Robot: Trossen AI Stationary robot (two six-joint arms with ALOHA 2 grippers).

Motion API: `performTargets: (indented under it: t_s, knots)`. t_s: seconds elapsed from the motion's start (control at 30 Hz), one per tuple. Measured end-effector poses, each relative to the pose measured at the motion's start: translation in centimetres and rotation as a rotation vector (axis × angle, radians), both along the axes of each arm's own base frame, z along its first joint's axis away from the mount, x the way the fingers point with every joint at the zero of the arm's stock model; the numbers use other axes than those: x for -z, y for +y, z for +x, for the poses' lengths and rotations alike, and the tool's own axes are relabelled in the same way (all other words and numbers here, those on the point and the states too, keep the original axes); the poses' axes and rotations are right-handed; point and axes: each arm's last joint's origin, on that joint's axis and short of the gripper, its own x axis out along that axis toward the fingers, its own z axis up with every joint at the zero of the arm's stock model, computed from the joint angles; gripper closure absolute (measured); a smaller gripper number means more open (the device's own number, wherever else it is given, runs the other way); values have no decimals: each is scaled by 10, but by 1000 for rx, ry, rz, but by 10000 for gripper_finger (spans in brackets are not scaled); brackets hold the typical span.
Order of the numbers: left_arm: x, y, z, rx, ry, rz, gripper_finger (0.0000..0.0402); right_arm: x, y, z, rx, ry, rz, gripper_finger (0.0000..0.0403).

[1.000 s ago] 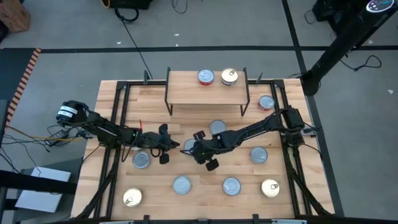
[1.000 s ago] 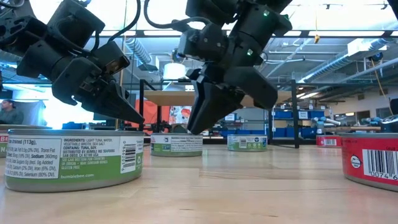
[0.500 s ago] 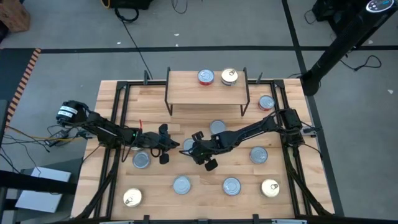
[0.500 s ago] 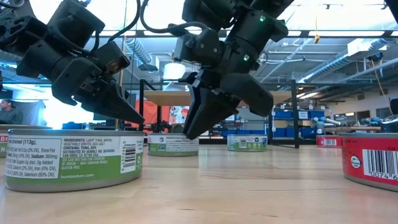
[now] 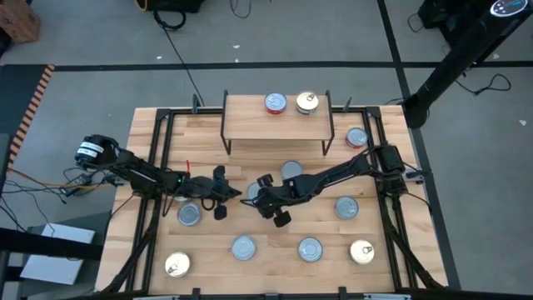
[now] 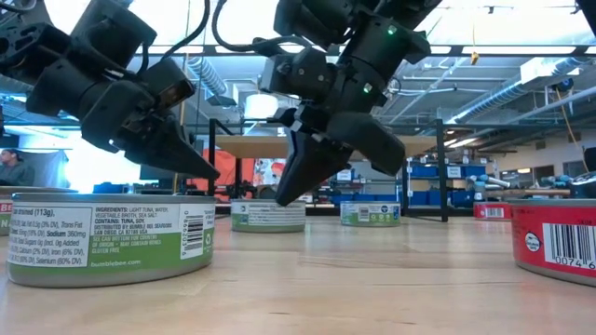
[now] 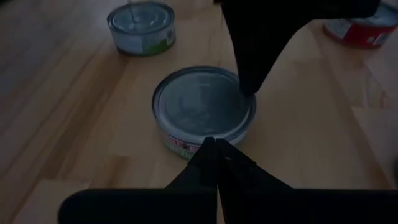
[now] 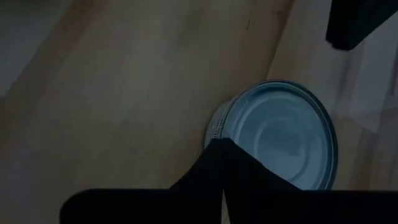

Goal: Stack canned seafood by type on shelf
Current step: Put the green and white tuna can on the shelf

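Right gripper [image 6: 284, 194] has snapped its fingers together since a second ago, when they stood apart; arm barely shifted. It hangs over the silver-top tin [image 7: 204, 107] in front of the shelf [image 5: 277, 117], tips pressed together, nothing between them. Left gripper [image 7: 216, 153] sits on the other side of that tin, fingers also together, empty. Shelf holds one red-labelled tin [image 5: 276, 102] and one gold-top tin [image 5: 306, 102] side by side; other tins lie scattered on the tabletop [image 5: 266, 250] in front of the shelf.

Risk: with both sets of fingers together, any descent just prods the lid and skates the tin across the wood. Right must reopen and straddle the rim first.
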Motion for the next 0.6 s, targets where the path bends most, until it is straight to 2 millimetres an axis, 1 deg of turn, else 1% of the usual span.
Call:
performTargets:
  t_s: [0.13, 0.27, 0.37, 0.5, 0.6]
  knots:
    - [-5, 0, 2, 11, -55, 17, 401, -13, -9, -3, 27, -15, 66, 398]
    - [-10, -1, 5, 24, -110, 37, 401, -34, -19, -3, 84, -68, 232, 400]
    - [-12, -1, 5, 29, -128, 46, 401, -40, -25, -3, 143, -73, 355, 401]
    - [-12, -1, 6, 29, -134, 46, 401, -46, -38, -1, 323, -78, 561, 401]
    - [-14, -1, 6, 27, -151, 41, 401, -47, -48, -1, 443, -60, 675, 402]
